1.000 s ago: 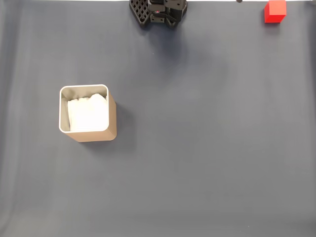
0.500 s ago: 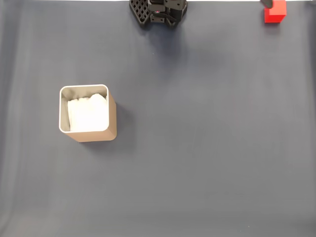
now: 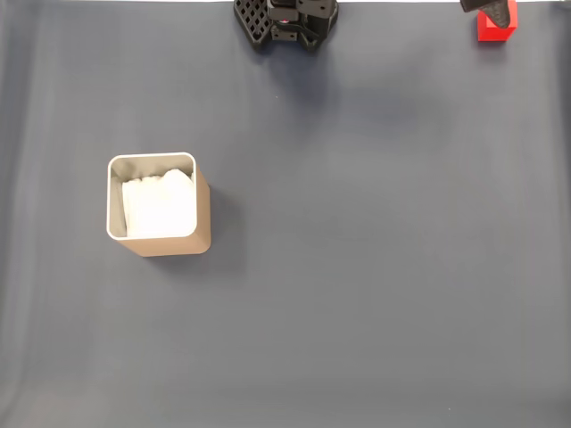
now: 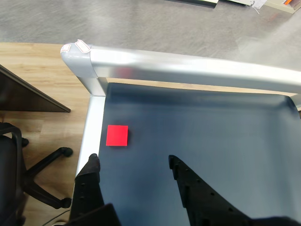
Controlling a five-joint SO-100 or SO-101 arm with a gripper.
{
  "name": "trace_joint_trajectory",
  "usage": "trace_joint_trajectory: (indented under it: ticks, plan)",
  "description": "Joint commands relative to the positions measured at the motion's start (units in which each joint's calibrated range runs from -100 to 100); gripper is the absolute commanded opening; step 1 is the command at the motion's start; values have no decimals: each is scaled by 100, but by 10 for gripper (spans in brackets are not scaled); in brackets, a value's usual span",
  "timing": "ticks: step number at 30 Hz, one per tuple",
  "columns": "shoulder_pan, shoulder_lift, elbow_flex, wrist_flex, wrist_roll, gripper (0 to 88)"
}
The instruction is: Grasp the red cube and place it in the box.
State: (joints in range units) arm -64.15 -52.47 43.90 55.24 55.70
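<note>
Wrist view: my gripper (image 4: pixel 131 162) is spread wide, holding nothing, with the red cube (image 4: pixel 117 135) just ahead and nearer the left finger. The cube sits on the dark mat (image 4: pixel 211 127) close to its left edge, near the far corner, beside the metal frame rail (image 4: pixel 91 127). Fixed view puts the cube (image 3: pixel 495 29) at the mat's top right corner, the box (image 3: pixel 161 205) well apart toward the left side.

Risks: left finger could strike the rail on descent; an off-centre close could push the cube against the edge or off it.
</note>
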Motion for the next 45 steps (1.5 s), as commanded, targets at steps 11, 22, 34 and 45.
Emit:
trace_joint_trajectory:
  ticks: [11,22,34,45]
  plan:
    - [-177,518,-142,-448,-430,366]
    - [-319,838,86,-678,-723,365]
    - [-603,1202,150,-932,-894,365]
    - [-539,1383,442,-1334,-781,366]
